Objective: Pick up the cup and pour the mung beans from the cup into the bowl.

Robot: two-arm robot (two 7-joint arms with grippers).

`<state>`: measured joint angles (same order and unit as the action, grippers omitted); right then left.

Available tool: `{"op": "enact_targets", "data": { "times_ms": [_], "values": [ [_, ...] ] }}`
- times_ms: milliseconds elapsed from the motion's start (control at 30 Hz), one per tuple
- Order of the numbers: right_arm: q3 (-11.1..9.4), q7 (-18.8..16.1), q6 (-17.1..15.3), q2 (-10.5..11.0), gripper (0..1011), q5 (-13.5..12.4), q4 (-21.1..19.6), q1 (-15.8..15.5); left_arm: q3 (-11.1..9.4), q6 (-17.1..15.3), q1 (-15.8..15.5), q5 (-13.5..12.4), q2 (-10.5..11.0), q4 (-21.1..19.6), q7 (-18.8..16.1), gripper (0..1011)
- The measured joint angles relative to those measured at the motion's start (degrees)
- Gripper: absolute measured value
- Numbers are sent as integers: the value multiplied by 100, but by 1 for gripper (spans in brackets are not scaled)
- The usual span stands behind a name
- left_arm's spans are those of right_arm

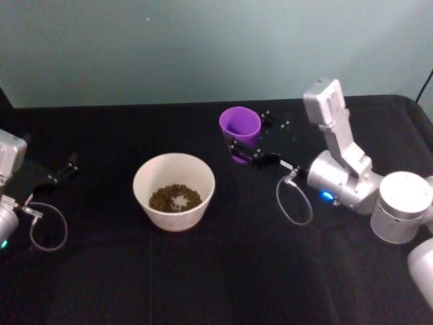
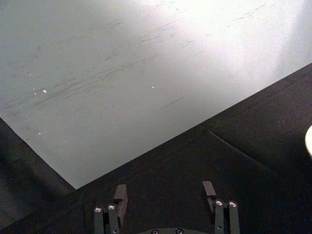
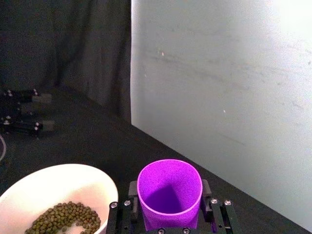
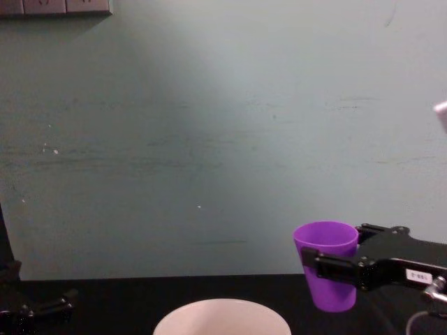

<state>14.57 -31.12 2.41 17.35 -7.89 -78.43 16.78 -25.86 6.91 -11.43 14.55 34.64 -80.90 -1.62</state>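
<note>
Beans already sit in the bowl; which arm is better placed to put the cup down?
Right. The right tool brackets the upright purple cup beside the white bowl. The left tool sits open at the table's far left edge.

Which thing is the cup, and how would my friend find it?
Start at the black table and find the wide white bowl with green beans in its middle. Just behind it, toward the robot's right, the right gripper straddles a small bright purple plastic tumbler with no handle. It is the only purple thing, upright and much narrower than the bowl.
</note>
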Motion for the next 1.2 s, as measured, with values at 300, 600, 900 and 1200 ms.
{"op": "enact_targets", "data": {
  "times_ms": [300,600,900,1200],
  "values": [
    [-94,-443,807,12,732,-600,764,97,0,0,0,0,0,0,0,1000],
    [-97,-651,663,-40,732,-1101,1106,201,0,0,0,0,0,0,0,1000],
    [123,-318,347,-122,732,-1054,1242,300,0,0,0,0,0,0,0,1000],
    [196,92,545,-166,732,-987,1256,227,0,0,0,0,0,0,0,1000]
  ]
}}
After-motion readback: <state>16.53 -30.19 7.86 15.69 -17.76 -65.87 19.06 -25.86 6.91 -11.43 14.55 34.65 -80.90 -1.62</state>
